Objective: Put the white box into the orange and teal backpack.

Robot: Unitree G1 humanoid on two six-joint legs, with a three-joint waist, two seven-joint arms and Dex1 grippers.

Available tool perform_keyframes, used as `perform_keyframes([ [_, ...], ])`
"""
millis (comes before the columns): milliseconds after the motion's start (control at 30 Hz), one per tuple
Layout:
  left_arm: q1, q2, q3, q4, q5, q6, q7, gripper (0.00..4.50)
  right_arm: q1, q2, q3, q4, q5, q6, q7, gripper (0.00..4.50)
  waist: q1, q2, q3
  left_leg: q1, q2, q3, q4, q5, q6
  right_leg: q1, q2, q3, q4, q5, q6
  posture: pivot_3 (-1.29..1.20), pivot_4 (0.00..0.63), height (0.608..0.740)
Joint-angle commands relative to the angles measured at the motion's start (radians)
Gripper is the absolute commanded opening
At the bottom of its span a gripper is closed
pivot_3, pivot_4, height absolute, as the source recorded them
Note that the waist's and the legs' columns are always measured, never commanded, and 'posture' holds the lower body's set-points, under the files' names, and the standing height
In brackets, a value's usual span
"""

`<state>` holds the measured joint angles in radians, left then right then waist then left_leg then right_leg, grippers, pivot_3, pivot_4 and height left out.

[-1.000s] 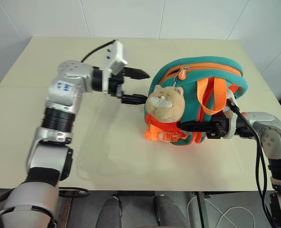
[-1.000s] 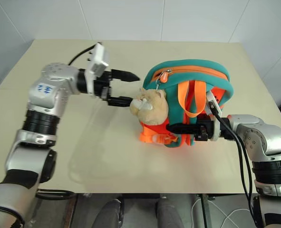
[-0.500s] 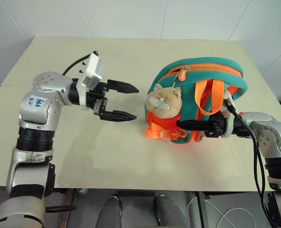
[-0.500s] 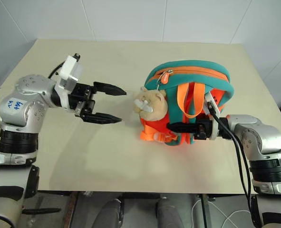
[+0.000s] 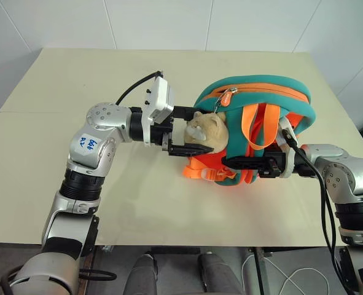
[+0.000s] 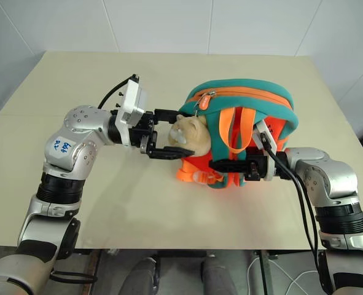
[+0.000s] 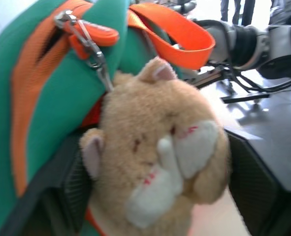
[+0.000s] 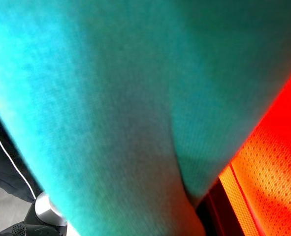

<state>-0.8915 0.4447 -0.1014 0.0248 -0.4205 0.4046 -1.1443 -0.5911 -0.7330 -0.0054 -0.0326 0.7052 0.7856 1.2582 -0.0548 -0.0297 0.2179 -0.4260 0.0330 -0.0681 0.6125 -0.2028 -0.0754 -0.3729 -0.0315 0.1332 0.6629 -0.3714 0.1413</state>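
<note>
The orange and teal backpack [image 5: 261, 117] stands not quite zipped on the beige table [image 5: 64, 74]; its plush toy [image 7: 155, 162] sits between the left gripper [image 5: 190, 132]'s part-open jaws, and the right gripper [image 5: 233, 163] pinches teal fabric.

One orange and teal backpack [image 5: 264, 104] stood on one table [image 5: 64, 80]; one plush toy [image 5: 207, 130] hung on the backpack, two grippers beside it.
</note>
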Motion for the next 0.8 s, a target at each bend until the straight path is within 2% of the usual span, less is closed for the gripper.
perform_keyframes([
  [33,-0.028,0.022,0.041,-0.004,-0.017,-0.011,0.001,2.4,-0.007,0.005,-0.019,-0.031,0.012,-0.006,-0.008,0.0,0.0,0.0,0.0,0.0,0.0,0.0,0.0,0.0,0.0,0.0,0.0,0.0,0.0,0.0,0.0,0.0,0.15,0.74],
  [167,-0.084,0.092,0.081,0.055,-0.024,-0.012,-0.043,1.43,-0.003,0.005,-0.021,-0.033,0.012,-0.008,-0.015,0.0,-0.001,0.0,0.0,0.0,0.0,0.0,0.0,0.0,0.0,0.0,0.0,0.0,0.0,0.0,0.0,0.0,0.15,0.74],
  [300,-0.165,0.185,0.115,0.205,0.0,-0.063,-0.097,1.43,0.01,-0.001,-0.033,-0.044,0.016,-0.005,-0.025,0.0,-0.002,0.0,0.0,0.0,0.0,0.0,0.0,0.0,0.0,0.0,0.0,0.0,0.0,0.0,0.0,0.0,0.15,0.74],
  [400,-0.179,0.259,0.079,0.363,0.084,-0.177,-0.151,1.43,0.03,-0.004,-0.049,-0.066,0.028,0.001,-0.044,0.0,-0.003,0.0,0.0,0.0,0.0,0.0,-0.001,0.0,0.0,0.0,0.0,0.0,-0.001,0.0,0.0,0.0,0.15,0.74],
  [467,-0.166,0.275,0.048,0.471,0.136,-0.248,-0.17,1.43,0.046,-0.007,-0.061,-0.084,0.036,0.005,-0.059,0.0,-0.003,0.0,0.0,0.0,0.0,0.0,-0.002,0.0,0.0,0.0,0.0,0.0,-0.001,0.0,0.0,0.0,0.15,0.74],
  [700,-0.169,0.142,0.045,0.751,0.195,-0.396,-0.12,1.43,0.116,-0.009,-0.107,-0.156,0.078,0.032,-0.118,0.0,0.012,0.0,0.0,-0.001,0.0,-0.001,0.0,0.0,0.0,0.0,0.0,-0.001,-0.001,0.0,0.0,0.0,0.15,0.74],
  [800,-0.149,0.049,0.022,0.842,0.235,-0.474,-0.094,1.43,0.143,-0.002,-0.122,-0.183,0.094,0.04,-0.145,0.0,0.02,0.0,0.0,-0.001,0.0,-0.001,0.0,0.0,0.0,0.0,0.0,-0.001,-0.001,0.0,0.0,0.0,0.15,0.74],
])
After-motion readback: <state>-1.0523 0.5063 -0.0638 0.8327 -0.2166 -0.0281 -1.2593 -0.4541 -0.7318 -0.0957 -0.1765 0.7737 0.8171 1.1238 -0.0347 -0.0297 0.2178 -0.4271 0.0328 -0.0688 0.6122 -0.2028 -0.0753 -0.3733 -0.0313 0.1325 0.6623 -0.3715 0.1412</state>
